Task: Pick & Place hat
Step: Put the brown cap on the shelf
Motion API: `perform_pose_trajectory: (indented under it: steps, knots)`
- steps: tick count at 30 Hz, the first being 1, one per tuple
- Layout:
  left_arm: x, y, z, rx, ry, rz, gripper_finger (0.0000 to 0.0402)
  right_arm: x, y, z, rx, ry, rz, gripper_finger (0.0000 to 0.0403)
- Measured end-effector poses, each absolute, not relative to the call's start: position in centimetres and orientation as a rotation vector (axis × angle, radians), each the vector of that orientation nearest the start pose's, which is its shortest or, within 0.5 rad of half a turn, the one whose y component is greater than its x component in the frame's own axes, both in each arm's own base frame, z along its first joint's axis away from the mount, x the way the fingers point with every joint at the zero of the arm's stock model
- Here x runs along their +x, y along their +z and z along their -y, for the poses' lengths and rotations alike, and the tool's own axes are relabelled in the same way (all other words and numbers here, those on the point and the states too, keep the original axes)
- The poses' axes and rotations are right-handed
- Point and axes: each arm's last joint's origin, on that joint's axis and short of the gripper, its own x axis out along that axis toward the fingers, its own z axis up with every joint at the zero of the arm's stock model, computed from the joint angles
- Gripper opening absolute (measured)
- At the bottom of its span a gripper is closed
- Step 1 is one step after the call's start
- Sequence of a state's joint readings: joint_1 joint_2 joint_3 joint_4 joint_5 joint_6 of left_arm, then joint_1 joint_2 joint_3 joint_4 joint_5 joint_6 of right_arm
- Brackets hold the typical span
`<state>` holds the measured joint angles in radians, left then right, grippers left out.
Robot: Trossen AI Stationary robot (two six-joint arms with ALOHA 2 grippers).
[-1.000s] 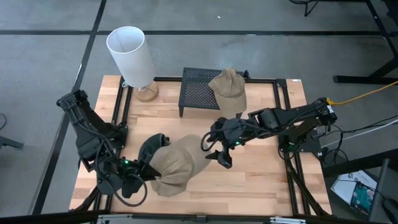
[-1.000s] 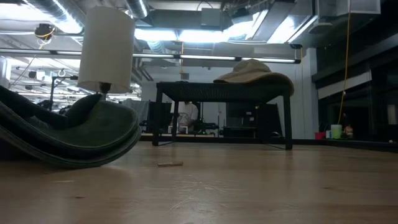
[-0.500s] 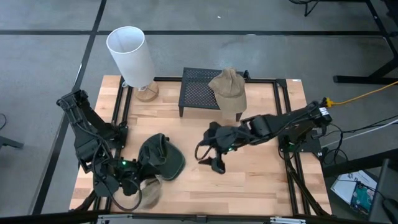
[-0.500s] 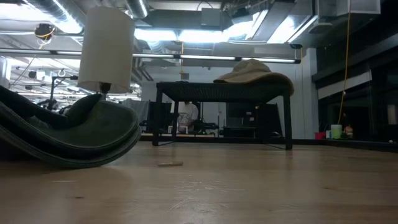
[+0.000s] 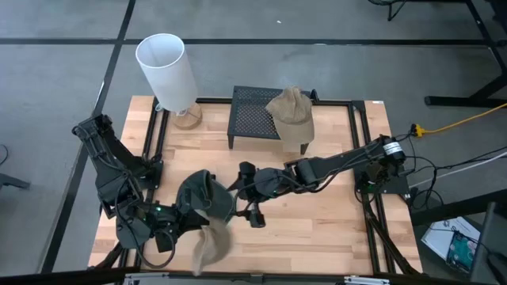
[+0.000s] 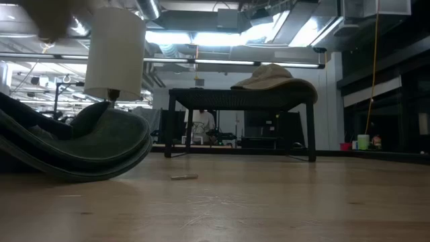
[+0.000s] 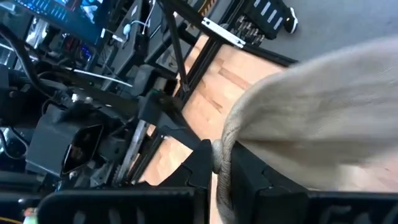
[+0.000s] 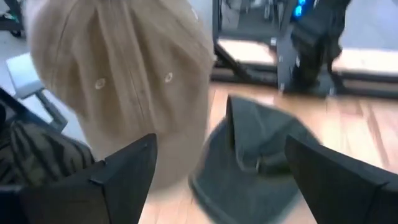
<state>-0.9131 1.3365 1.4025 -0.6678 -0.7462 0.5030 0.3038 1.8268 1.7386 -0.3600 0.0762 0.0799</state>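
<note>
tan hat (image 5: 210,247), dark hat (image 5: 203,198), no lettering

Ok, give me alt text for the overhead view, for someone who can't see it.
Seen from above, the left gripper holds a tan hat at the wooden table's near edge, while the open right gripper reaches toward a dark green hat. Another tan hat lies on a black mesh stand beside a white lamp.

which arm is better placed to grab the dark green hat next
Probably the right. Its open claw sits just beside the dark green hat on the table, facing it. The left claw is shut on the tan hat, which it holds at the table's near edge.
</note>
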Motion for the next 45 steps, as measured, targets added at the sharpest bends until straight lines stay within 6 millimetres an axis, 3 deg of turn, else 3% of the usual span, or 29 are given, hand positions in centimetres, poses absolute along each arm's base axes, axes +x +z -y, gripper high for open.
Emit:
perform_pose_trajectory:
  steps: [9,12,20,35,45]
  knots:
    - [18.8,38.6,19.9,0.942,-0.259,-0.369,0.0022,43.5,32.9,-13.8,0.011,0.383,-0.355,0.0347]
    - [18.8,38.6,20.0,0.940,-0.269,-0.369,0.0022,44.1,32.4,-13.9,0.008,0.367,-0.333,0.0347]
    - [18.8,38.6,19.9,0.945,-0.265,-0.370,0.0022,44.5,33.1,-13.8,0.012,0.313,-0.235,0.0347]
    - [20.6,38.9,18.3,1.023,-0.198,-0.372,0.0022,44.4,33.5,-14.2,0.045,0.463,-0.203,0.0347]
    - [21.7,39.2,17.3,1.045,-0.160,-0.373,0.0022,44.5,33.7,-14.1,0.006,0.471,-0.170,0.0344]
